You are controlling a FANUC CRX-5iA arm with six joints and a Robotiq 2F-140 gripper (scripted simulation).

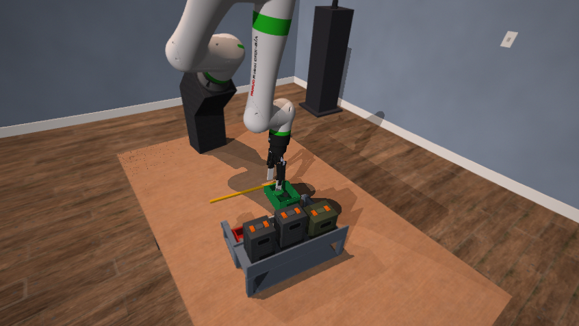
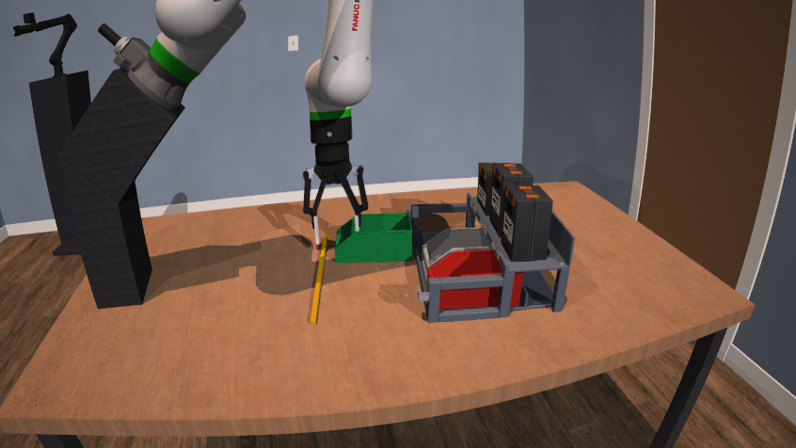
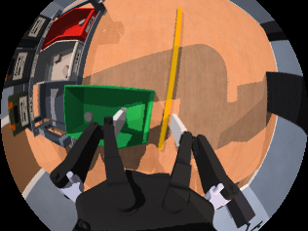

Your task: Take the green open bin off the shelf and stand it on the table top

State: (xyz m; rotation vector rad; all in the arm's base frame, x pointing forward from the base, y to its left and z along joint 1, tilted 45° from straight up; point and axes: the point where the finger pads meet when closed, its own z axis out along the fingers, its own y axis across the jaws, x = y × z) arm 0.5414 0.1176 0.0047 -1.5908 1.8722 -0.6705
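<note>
So on our wooden table (image 1: pixel 404 283) (image 2: pixel 222 361) (image 3: pixel 132 57), just in front of the grey frame shelf (image 1: pixel 299 257) (image 2: pixel 505 289) (image 3: pixel 58 103), sits our green open-front plastic bin (image 1: pixel 272 198) (image 2: pixel 384 248) (image 3: pixel 78 103), looking flat. Long axis runs shelf-to-robot, low front facing the robot's base. Jaws (image 1: pixel 274 183) (image 2: pixel 337 236) are fairly wide, gripping nothing, straddling that lip. Guessing we're letting go, so next we lift straight up, no snagging.
</note>
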